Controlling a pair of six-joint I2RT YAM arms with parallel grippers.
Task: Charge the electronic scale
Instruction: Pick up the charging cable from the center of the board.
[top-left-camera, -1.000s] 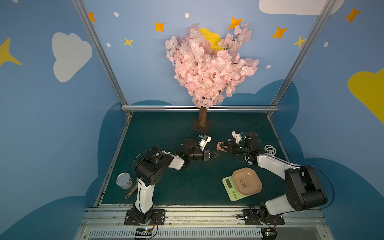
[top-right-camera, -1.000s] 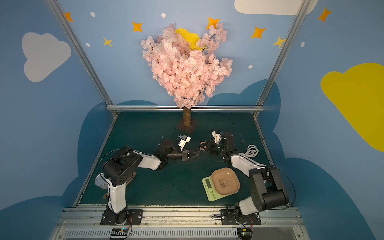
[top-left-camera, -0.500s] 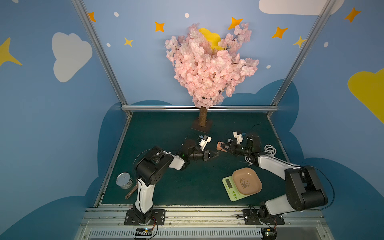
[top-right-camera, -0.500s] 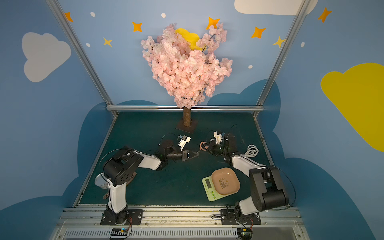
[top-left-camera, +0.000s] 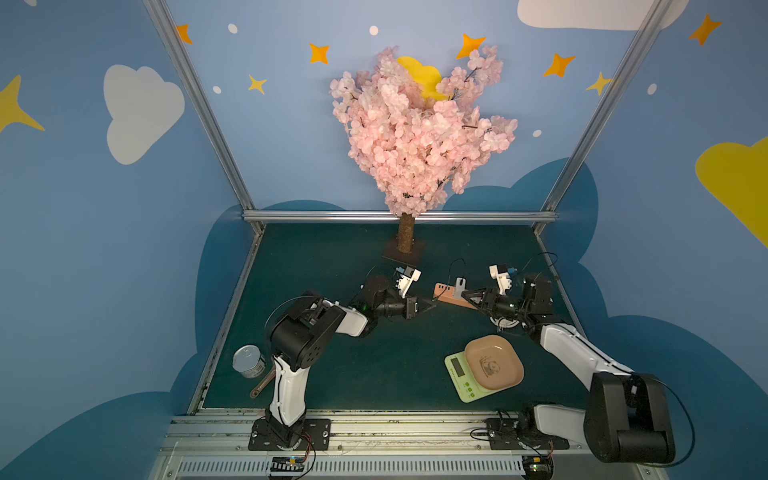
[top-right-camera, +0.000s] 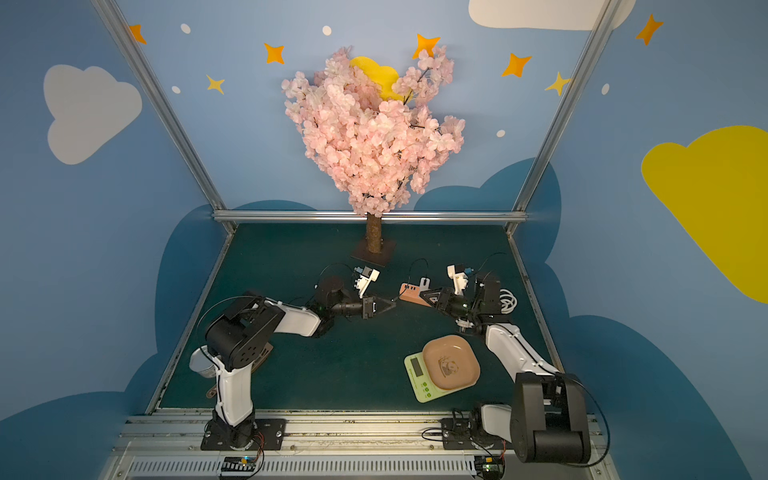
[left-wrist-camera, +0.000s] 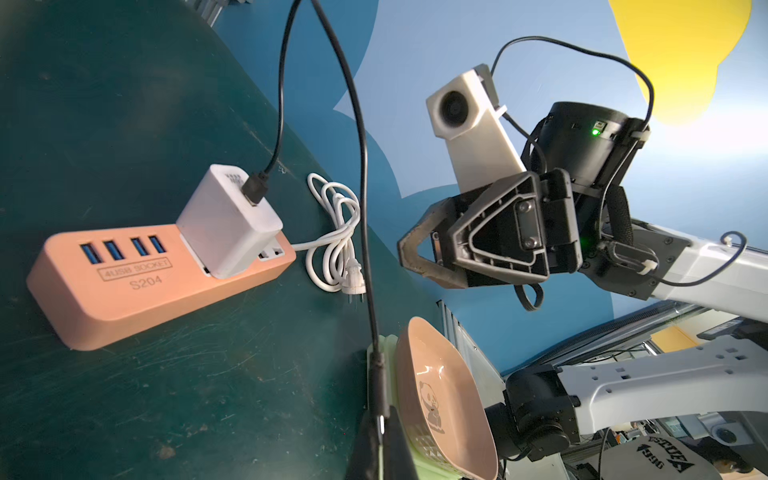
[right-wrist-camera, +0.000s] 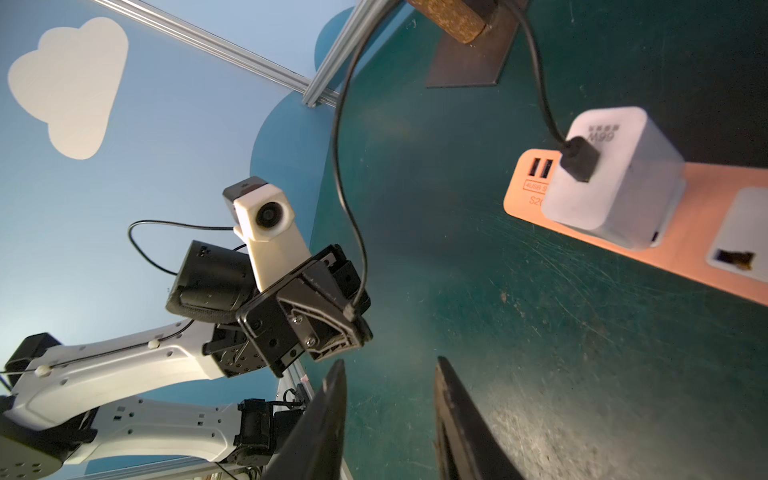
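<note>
The electronic scale (top-left-camera: 458, 368), pale green with a pinkish panda-print tray (top-left-camera: 493, 364), sits at the front right in both top views (top-right-camera: 417, 369). An orange power strip (top-left-camera: 448, 297) lies mid-table with a white charger block (left-wrist-camera: 226, 220) plugged into it. A black cable (left-wrist-camera: 360, 158) runs from the charger to my left gripper (left-wrist-camera: 380, 419), which is shut on the cable's free plug end just left of the strip (top-left-camera: 430, 305). My right gripper (right-wrist-camera: 388, 395) is open with nothing between its fingers, beside the strip's right end (top-left-camera: 467, 296). The scale's tray (left-wrist-camera: 444, 399) shows behind the left jaws.
A pink blossom tree stands on a dark base plate (top-left-camera: 405, 251) at the back. The strip's white cord (top-right-camera: 508, 301) lies coiled by the right wall. A tin can (top-left-camera: 248, 361) and a wooden-handled tool (top-left-camera: 262, 384) lie at the front left.
The right gripper's jaws have opened and let go of the cable end. The left gripper has shut on that end. The right arm has drawn back; the left arm has barely shifted.
</note>
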